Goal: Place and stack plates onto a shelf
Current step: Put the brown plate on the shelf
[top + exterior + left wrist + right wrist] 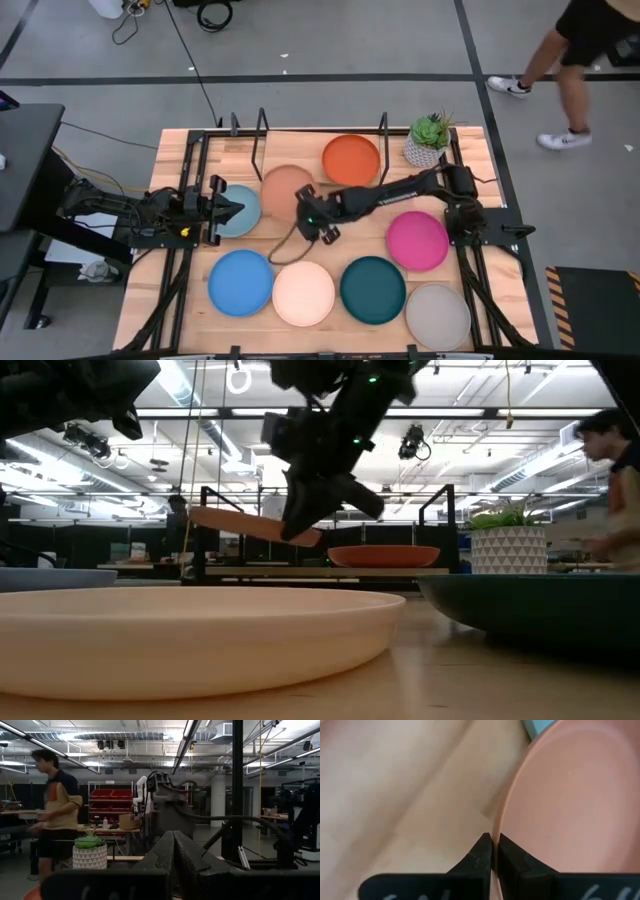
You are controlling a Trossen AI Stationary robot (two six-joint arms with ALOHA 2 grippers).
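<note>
In the high view my right gripper [308,212] is shut on the peach plate [285,186], which hangs tilted in front of the shelf [300,571]. The orange plate [351,160] lies on the shelf board between the black wire uprights [262,130]. The light blue plate [243,210] rests flat on the table, partly under the peach one. My left gripper [173,865] is shut and hovers above that plate's left side, touching nothing. The magenta [417,240], bright blue [241,282], cream [303,293], dark teal [373,290] and grey [437,316] plates lie flat nearer the front. My right gripper pinches the peach plate's rim [498,822] on its near right side, one finger on the inner face and one outside. The fingers [300,525] come slanting down from the table's right. The plate is lifted clear and tilted, its held side lower.
A small potted green plant [430,140] stands at the shelf's right end. A person [585,50] walks on the floor beyond the table's far right corner. Bare table wood [175,160] shows along the far left side.
</note>
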